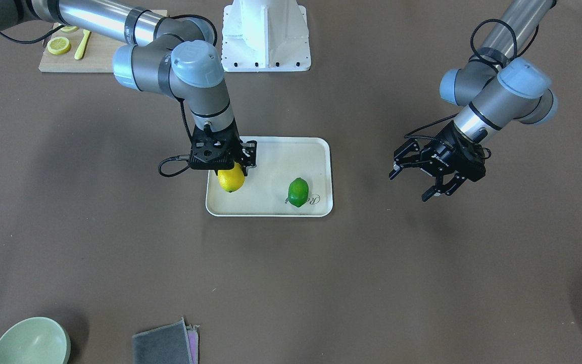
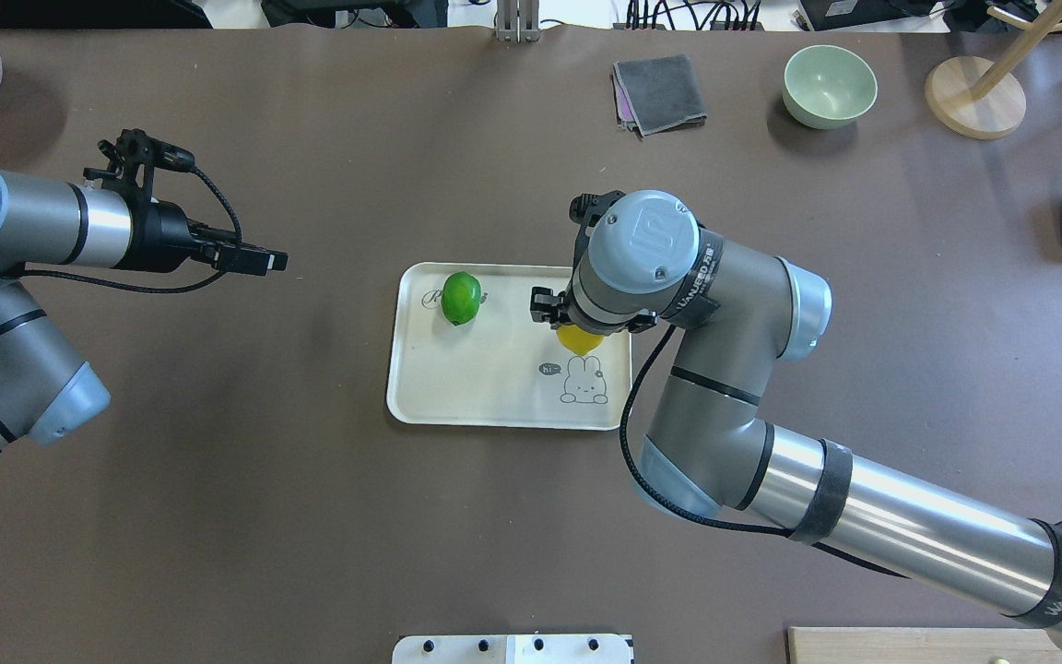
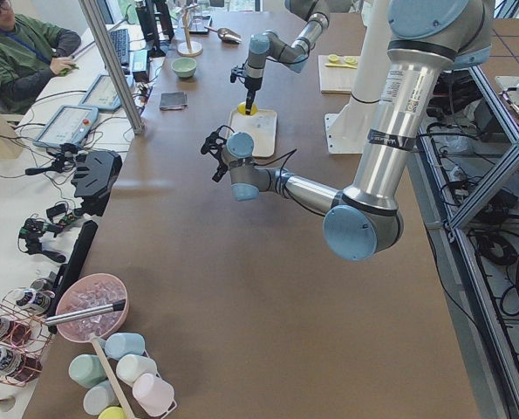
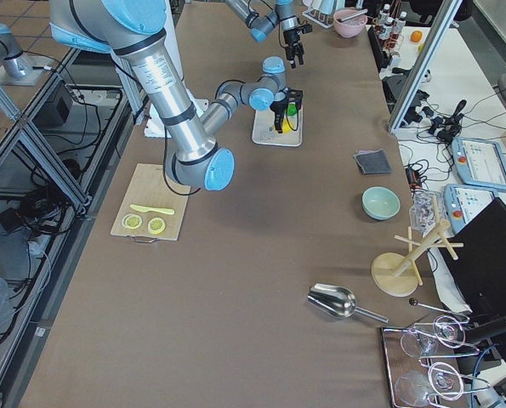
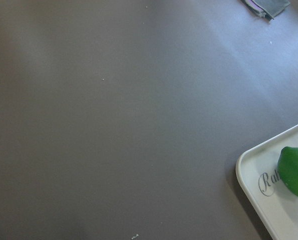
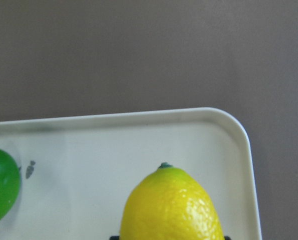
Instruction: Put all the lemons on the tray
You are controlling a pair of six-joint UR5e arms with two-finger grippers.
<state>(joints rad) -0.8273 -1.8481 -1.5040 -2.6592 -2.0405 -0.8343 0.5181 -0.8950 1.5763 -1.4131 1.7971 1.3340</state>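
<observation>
Right gripper (image 1: 232,172) pinches the yellow lemon (image 1: 231,183) over the tray (image 1: 271,214), with the green lemon (image 1: 298,192) lying beside its jaws. The likely next move is to spread the jaws and release it. Left gripper (image 1: 422,177) hangs with jaws spread.

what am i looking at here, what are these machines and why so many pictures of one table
These are two robot arms at a brown table, each ending in a two-finger gripper. All six pictures show the same moment: one from across the table, one from above and behind the robot, one from each table end, and one from a camera on each wrist. On the table is a cream tray with a green lemon lying on it. The right gripper is closed on a yellow lemon over the tray; I cannot tell whether it touches down. The left gripper hangs open and empty beside the tray. Farther off are a green bowl, a grey cloth and a wooden board with lemon slices.
</observation>
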